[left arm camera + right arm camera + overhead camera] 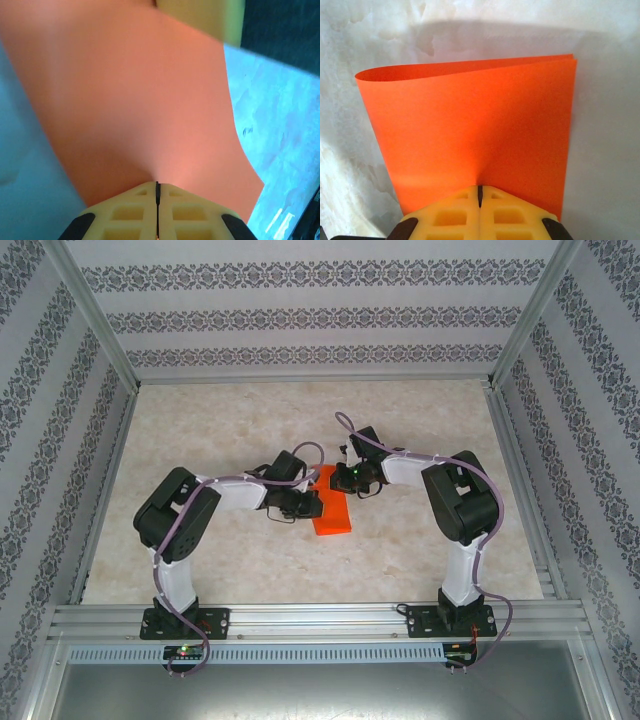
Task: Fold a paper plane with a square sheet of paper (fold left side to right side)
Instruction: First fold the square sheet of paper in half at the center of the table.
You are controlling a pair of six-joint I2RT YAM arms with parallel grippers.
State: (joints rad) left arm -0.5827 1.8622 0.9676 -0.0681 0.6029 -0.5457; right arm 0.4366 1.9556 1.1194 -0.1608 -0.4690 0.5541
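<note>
The square sheet of paper (336,517) is bright orange and lies folded over into a narrow rectangle at the middle of the table. In the right wrist view the paper (480,120) curves in a soft loop at its left, and its free edges meet at its right. My left gripper (310,503) is at the sheet's left side, and my right gripper (342,481) is at its far end. The left gripper (157,185) is shut, pinching the paper (135,95) at its tips. The right gripper (480,189) is shut on the sheet too. A yellow finger (200,15) of the right gripper shows beyond the paper.
The marble-patterned table (420,420) is walled in by aluminium frame posts (100,335) and patterned side panels. A metal rail (320,618) along the near edge carries both arm bases. Bare tabletop lies to the left, right and far side of the paper.
</note>
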